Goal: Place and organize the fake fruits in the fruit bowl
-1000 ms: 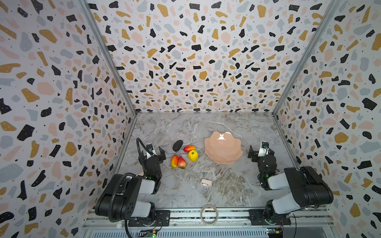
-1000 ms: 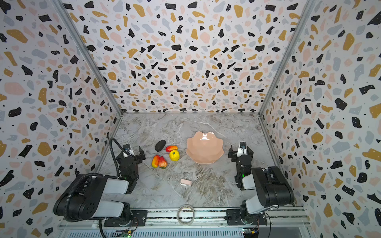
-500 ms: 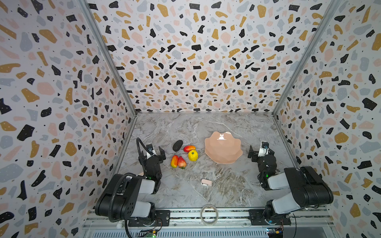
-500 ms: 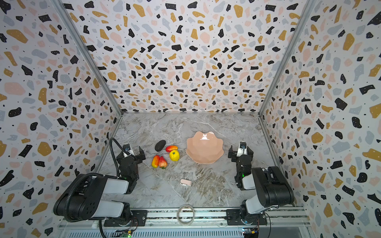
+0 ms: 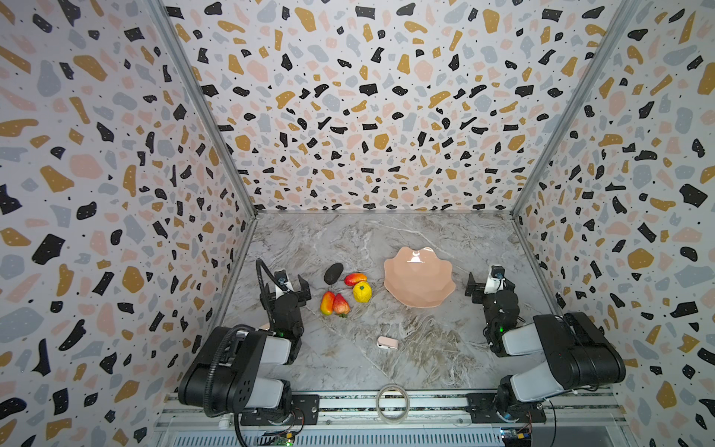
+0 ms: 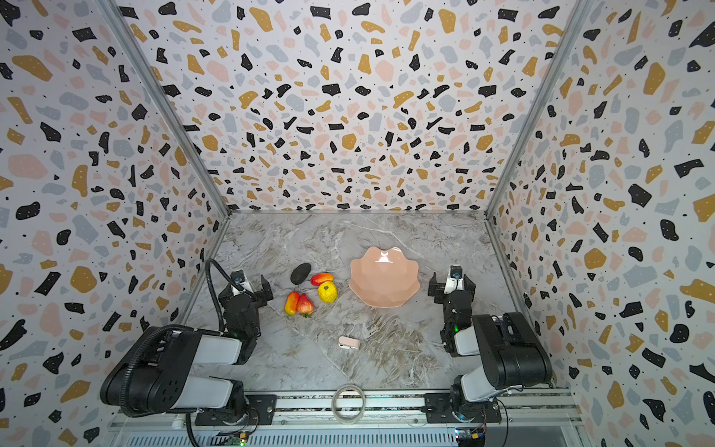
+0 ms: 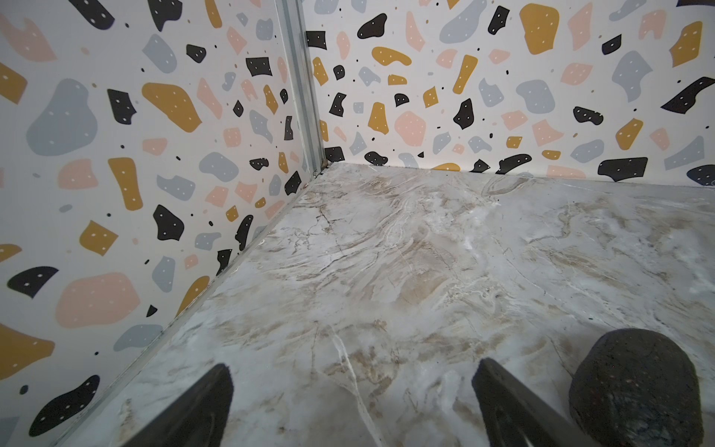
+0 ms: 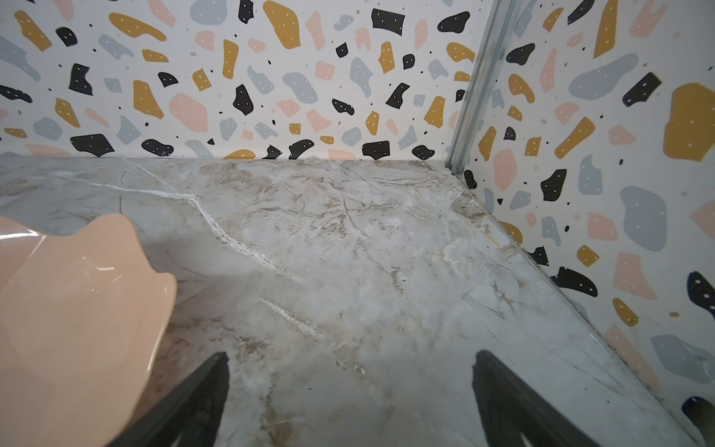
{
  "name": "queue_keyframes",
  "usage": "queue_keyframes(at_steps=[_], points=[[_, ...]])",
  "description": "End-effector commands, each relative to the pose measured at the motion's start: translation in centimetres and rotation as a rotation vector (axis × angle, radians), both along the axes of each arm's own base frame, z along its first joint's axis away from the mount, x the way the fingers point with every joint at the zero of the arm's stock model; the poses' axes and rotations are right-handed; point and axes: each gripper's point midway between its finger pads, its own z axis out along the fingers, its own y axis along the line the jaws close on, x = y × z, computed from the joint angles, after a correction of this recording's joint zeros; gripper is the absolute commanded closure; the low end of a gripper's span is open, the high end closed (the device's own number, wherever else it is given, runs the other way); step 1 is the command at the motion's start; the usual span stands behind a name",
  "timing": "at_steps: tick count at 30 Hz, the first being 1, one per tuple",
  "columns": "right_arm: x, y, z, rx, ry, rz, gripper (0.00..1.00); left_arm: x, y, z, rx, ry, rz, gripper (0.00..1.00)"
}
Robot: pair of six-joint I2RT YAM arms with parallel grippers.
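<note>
Empty fruit bowl (image 5: 419,280), both tools released.
The left tool (image 5: 291,280) gapes empty, well left of the bowl; the five fake fruits (image 5: 341,304) lie clustered on the tabletop (image 5: 348,360) just left of it; the right tool (image 5: 490,284) gapes empty just right of it.

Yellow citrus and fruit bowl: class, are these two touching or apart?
Apart. In both top views a strip of bare marble tabletop shows between the yellow citrus and the nearest scalloped edge of the fruit bowl.
</note>
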Motion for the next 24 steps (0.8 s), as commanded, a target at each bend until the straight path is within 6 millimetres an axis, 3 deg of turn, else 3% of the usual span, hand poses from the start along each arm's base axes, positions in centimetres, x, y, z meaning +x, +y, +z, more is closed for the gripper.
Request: queue_keyframes(at_steps=[1, 6, 8, 12, 16, 20, 24], points=[[0.5, 0.6, 3.3, -0.041, -0.052, -0.022, 0.01, -0.2, 0.6, 3.8, -0.002, -0.114, 0.061, 0.00], [0.9, 3.0, 8.8, -0.105, -0.057, 0.039, 0.01, -0.7, 0.6, 8.0, -0.082, -0.148, 0.090, 0.00], [1.3, 5.1, 10.9, -0.086, -0.039, 0.130, 0.01, -0.1, -0.2, 9.5, -0.122, -0.140, 0.052, 0.01], [1.5, 11.8, 13.3, -0.069, 0.039, 0.367, 0.01, 1.5, -1.4, 11.2, -0.150, -0.010, 0.007, 0.00], [1.4, 19.6, 15.6, -0.032, 0.068, 0.563, 0.01, 2.8, -4.1, 13.1, -0.197, 0.115, -0.123, 0.00], [1.9, 28.0, 14.2, -0.033, 0.212, 0.760, 0.01, 3.1, -6.1, 14.3, -0.228, 0.189, -0.231, 0.00], [1.8, 34.0, 10.8, -0.098, 0.348, 0.847, 0.01, 2.7, -6.3, 14.6, -0.210, 0.274, -0.242, 0.01]])
